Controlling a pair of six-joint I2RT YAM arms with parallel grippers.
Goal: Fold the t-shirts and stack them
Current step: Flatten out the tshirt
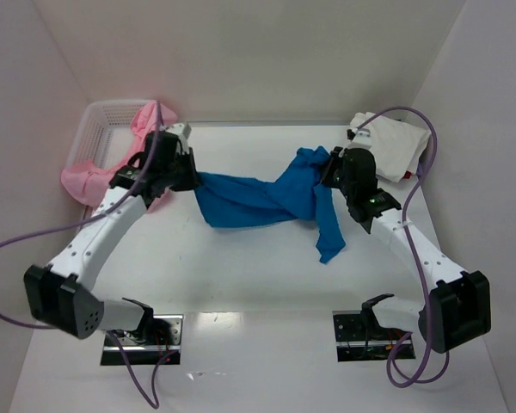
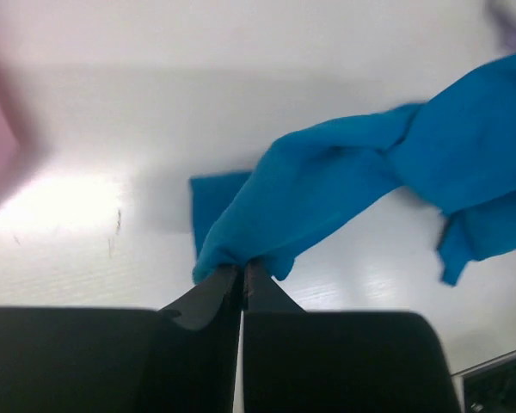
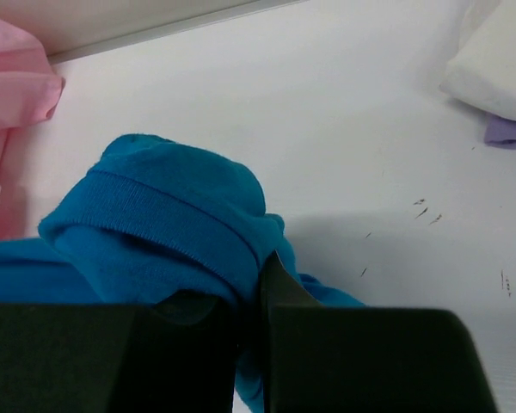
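The bright blue t-shirt point(image 1: 267, 200) hangs twisted between both grippers above the table's middle. My left gripper point(image 1: 192, 176) is shut on its left end; in the left wrist view the fingertips point(image 2: 241, 274) pinch a corner of the blue cloth point(image 2: 344, 172). My right gripper point(image 1: 329, 172) is shut on its right end, where the ribbed collar point(image 3: 155, 215) bunches over the left finger. One loose end point(image 1: 329, 234) droops toward the front. Pale pink t-shirts point(image 1: 90, 176) spill from the basket at back left. A cream-white t-shirt point(image 1: 396, 146) lies at back right.
The white lattice basket point(image 1: 103, 116) stands at the back left corner against the wall. White walls close in the table on the left, back and right. Purple cables loop beside both arms. The arm bases point(image 1: 142, 331) sit at the near edge.
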